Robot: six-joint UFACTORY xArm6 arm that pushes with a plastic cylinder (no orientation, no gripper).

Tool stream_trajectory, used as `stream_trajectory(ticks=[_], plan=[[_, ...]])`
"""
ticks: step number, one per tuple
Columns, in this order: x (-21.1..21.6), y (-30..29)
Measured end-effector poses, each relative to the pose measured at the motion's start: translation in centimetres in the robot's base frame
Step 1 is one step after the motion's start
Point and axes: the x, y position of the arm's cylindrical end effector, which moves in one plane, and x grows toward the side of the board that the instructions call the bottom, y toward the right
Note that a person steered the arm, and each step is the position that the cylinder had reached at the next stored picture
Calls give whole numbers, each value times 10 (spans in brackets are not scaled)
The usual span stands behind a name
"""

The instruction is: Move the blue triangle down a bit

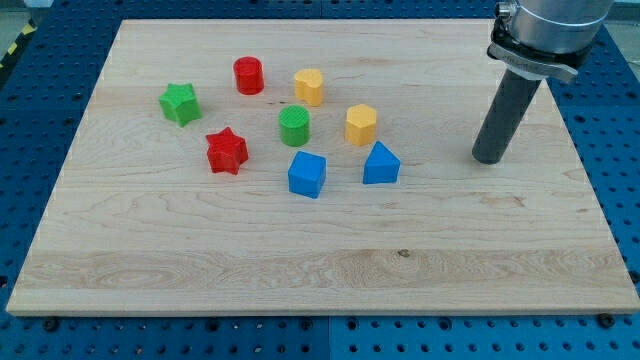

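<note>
The blue triangle [380, 164] lies on the wooden board [320, 260] a little right of the middle. My tip [488, 158] rests on the board to the triangle's right, about a hundred pixels away and at nearly the same height in the view. Nothing touches the triangle. A blue cube [307, 174] sits to its left and a yellow hexagonal block [361, 125] just above it.
A green cylinder [294, 126], a yellow block [309, 87], a red cylinder [248, 76], a green star [180, 103] and a red star [226, 151] stand left of and above the triangle. Blue perforated table surrounds the board.
</note>
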Motion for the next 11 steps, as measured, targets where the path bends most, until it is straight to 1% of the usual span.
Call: stream_trajectory(ticks=[1,2,4,5,9,11], plan=[[0,0],[-10,-18],[-16,-112],[-15,-122],[74,-127],[120,-145]])
